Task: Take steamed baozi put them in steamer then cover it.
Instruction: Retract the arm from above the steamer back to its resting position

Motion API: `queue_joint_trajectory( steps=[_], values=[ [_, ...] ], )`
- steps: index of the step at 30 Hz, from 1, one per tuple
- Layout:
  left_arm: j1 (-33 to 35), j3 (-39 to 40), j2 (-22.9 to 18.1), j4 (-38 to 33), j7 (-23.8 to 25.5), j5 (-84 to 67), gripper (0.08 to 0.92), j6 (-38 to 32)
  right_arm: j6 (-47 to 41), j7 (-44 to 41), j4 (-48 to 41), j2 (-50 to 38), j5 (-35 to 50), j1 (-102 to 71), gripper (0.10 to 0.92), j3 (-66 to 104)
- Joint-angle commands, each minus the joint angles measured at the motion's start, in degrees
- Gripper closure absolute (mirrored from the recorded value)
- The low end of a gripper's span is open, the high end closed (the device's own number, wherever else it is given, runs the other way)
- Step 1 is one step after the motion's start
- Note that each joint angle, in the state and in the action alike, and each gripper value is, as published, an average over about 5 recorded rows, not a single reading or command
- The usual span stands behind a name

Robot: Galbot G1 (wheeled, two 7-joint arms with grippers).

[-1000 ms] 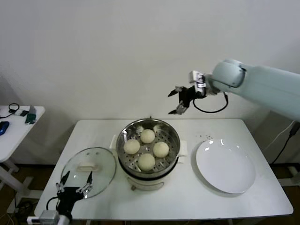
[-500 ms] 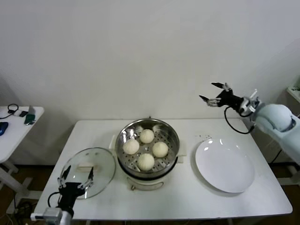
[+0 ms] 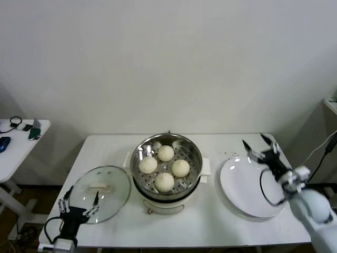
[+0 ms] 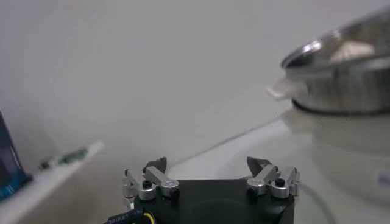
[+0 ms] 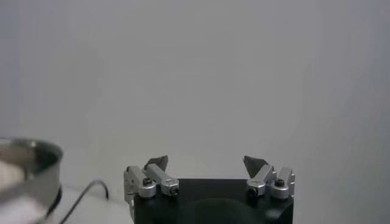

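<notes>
Several cream-white steamed baozi (image 3: 165,153) sit in the shiny steel steamer (image 3: 141,150) on its cream-white cooker base at the table's middle. The steamer also shows in the left wrist view (image 4: 347,79) and at the edge of the right wrist view (image 5: 27,167). The clear glass cover (image 3: 113,182) with a cream-white handle lies flat on the table left of the steamer. My left gripper (image 3: 78,201) is open and empty at the cover's near edge. My right gripper (image 3: 259,146) is open and empty above the white plate's far edge.
A flat white plate (image 3: 247,195) lies on the white table (image 3: 210,226) right of the steamer. A small side table (image 3: 18,139) with small items stands at the far left. A white wall is behind.
My right arm swung from above the steamer out to the right and down to the plate. My left gripper shifted slightly to the left.
</notes>
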Motion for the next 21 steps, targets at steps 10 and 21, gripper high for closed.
queue_joint_trajectory(
  steps=[10,21],
  values=[
    [-5.4,2.1,0.9,11.4,-16.9,57.3,0.177,0.7,7.0,2.1,5.0,18.6,-5.2,-28.3,0.203,8.4],
    [-12.3,3.8,-0.5,22.7,-18.4,64.2,0.177,0.6,6.7,2.1,9.8,21.5,-7.4,-29.7,0.203,6.9]
  ],
)
